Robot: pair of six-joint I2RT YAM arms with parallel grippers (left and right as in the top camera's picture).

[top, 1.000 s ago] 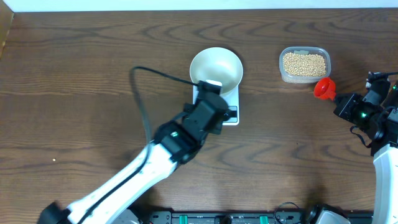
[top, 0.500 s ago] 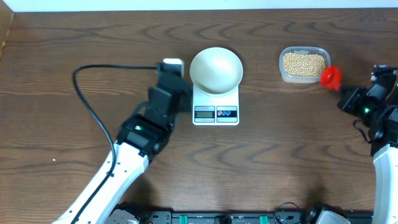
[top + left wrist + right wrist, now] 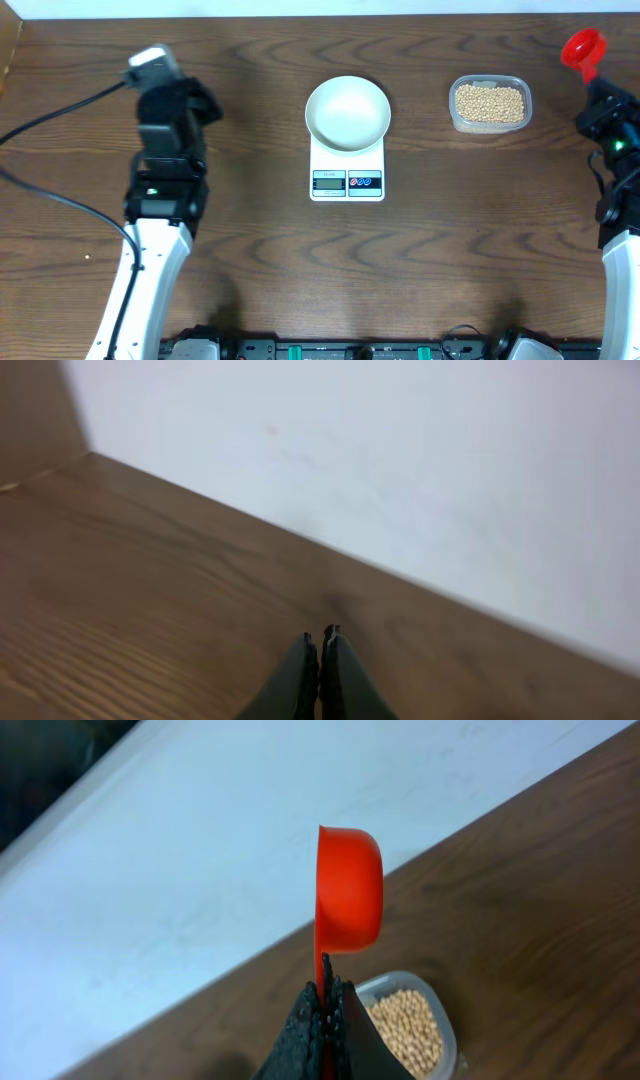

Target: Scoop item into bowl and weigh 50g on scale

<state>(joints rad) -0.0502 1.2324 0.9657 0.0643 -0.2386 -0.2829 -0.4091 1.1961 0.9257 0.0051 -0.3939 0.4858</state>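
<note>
The white bowl (image 3: 347, 112) stands empty on the white scale (image 3: 347, 178) at the table's middle. The beige beans (image 3: 489, 102) fill a clear plastic tub (image 3: 520, 110) at the back right; they also show in the right wrist view (image 3: 407, 1024). My right gripper (image 3: 596, 88) is at the far right, shut on the handle of a red scoop (image 3: 581, 47), which stands up above the jaws (image 3: 326, 988) with its cup (image 3: 349, 888) on edge. My left gripper (image 3: 185, 103) is shut and empty over the table's back left (image 3: 318, 635).
The left arm's black cable (image 3: 60, 110) trails across the left side of the table. A white wall (image 3: 400, 470) runs along the table's back edge. A black rail (image 3: 360, 350) lies at the front edge.
My left arm has swung away from the scale to the far left. My right gripper has lifted the red scoop back and to the right, past the tub.
</note>
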